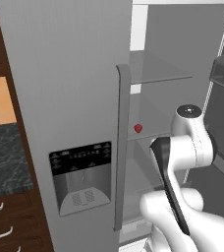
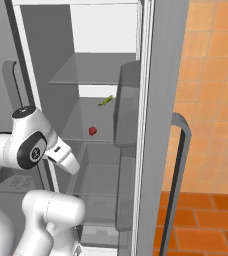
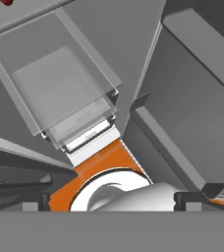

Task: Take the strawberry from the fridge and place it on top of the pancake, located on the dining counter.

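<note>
While one big grey fridge [image 1: 70,98] is standing with its right door swung open, two long handles [image 1: 122,147] are showing, one on each door. Three glass shelves [image 2: 91,70] are sitting inside, one above another. One white robot arm [image 1: 187,147] is reaching toward them, and its gripper [image 3: 111,199] is spreading its two fingertips wide apart, holding nothing. One small green fruit [image 2: 105,101] is lying at the back. One tiny red strawberry [image 2: 92,131] is resting on the middle shelf.

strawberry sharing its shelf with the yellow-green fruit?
Yes: in the right base view the strawberry lies on a glass shelf of the fridge, and the yellow-green fruit lies farther back on the same shelf.
</note>
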Robot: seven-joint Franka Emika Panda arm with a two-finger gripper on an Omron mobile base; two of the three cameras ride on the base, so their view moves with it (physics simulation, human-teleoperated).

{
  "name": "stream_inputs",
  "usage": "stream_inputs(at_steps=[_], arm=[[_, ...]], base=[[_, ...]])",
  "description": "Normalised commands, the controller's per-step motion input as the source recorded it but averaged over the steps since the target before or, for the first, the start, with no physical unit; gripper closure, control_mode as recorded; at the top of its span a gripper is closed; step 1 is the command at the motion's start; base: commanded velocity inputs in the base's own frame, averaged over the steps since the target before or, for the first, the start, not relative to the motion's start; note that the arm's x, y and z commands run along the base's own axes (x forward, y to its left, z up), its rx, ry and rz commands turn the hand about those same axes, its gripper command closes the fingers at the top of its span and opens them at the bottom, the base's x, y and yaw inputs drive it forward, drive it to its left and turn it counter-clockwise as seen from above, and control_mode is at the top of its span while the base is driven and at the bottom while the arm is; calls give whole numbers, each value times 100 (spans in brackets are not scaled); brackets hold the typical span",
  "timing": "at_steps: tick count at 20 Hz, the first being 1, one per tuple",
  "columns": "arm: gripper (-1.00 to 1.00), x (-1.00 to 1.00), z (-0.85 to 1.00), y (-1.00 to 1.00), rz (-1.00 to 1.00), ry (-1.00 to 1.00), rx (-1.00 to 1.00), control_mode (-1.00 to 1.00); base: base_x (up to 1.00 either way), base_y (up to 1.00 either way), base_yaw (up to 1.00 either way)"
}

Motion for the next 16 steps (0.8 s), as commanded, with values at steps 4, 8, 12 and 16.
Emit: stream_inputs(at_steps=[4, 8, 12, 16], arm=[[-100, 12, 0, 5, 1, -5, -1, -100], [-100, 80, 2, -2, 33, -30, 1, -100], [-100, 86, 0, -13, 43, -26, 7, -100], [-100, 98, 1, -4, 24, -4, 3, -100]], base=[[5, 0, 0], [0, 0, 0], [0, 0, 0], [0, 0, 0]])
